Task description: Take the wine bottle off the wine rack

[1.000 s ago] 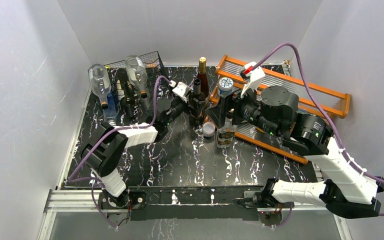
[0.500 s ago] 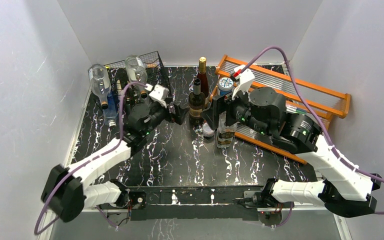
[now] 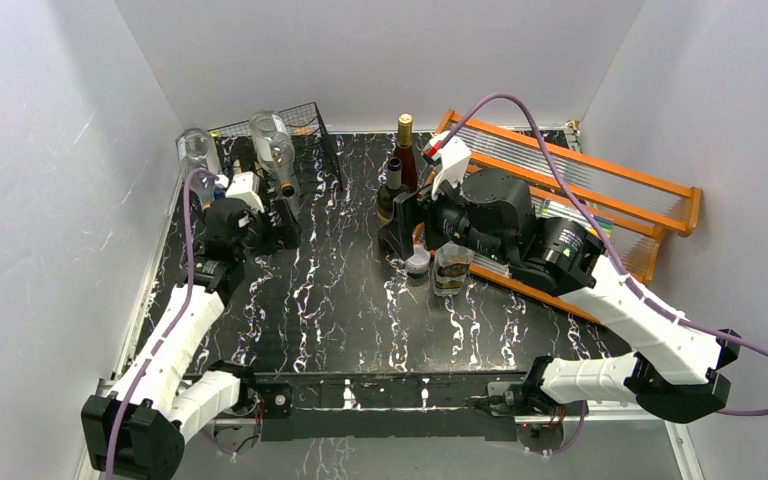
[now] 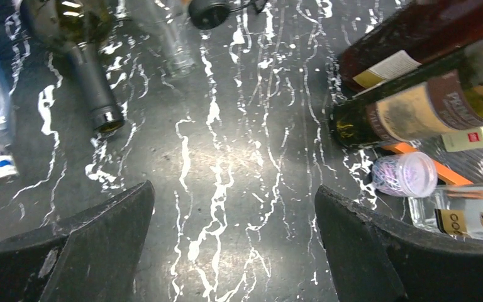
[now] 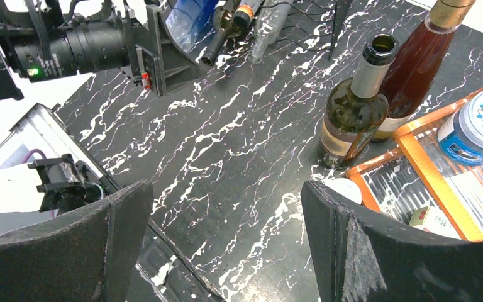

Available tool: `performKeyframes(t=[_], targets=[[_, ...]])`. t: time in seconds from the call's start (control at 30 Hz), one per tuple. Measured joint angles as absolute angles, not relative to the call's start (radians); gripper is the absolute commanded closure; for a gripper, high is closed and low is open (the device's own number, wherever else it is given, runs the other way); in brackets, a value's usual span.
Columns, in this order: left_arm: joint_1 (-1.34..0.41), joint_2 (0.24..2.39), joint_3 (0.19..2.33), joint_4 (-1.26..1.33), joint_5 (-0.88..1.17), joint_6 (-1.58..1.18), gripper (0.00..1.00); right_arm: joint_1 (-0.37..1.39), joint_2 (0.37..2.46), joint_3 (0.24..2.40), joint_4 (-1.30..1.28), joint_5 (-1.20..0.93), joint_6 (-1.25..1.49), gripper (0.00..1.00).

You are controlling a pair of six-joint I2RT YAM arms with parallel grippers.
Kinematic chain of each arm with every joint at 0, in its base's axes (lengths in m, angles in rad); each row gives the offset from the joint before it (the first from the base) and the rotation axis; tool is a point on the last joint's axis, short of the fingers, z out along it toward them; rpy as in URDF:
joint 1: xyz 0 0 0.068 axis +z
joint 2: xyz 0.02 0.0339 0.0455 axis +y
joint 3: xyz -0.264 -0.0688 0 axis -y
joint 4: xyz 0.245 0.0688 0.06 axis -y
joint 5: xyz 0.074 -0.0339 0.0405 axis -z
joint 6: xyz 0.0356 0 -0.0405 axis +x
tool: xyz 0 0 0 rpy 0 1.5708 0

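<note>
Only "PRO…" legible, on brown label [image 4: 434,108] of wine bottle [image 4: 352,123].

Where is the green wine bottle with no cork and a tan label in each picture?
Top external: the dark green glass wine bottle with the open neck and tan label stands middle-back on the black marbled table.
Left wrist: right edge, upper half, slanting.
Right wrist: upper right, upright.
Shared landmark: the reddish glass bottle with the gold foil top right beside it.
</note>
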State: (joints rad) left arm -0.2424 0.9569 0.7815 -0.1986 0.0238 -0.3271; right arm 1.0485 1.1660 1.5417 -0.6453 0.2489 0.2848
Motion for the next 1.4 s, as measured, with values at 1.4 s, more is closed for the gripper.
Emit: performKeyframes(t=[1.4], targets=[[0.093, 1.031, 0.266, 0.452, -0.332, -0.382, 0.06, 1.048, 1.053, 1.392, -0.575, 0.233, 0.255, 0.02]])
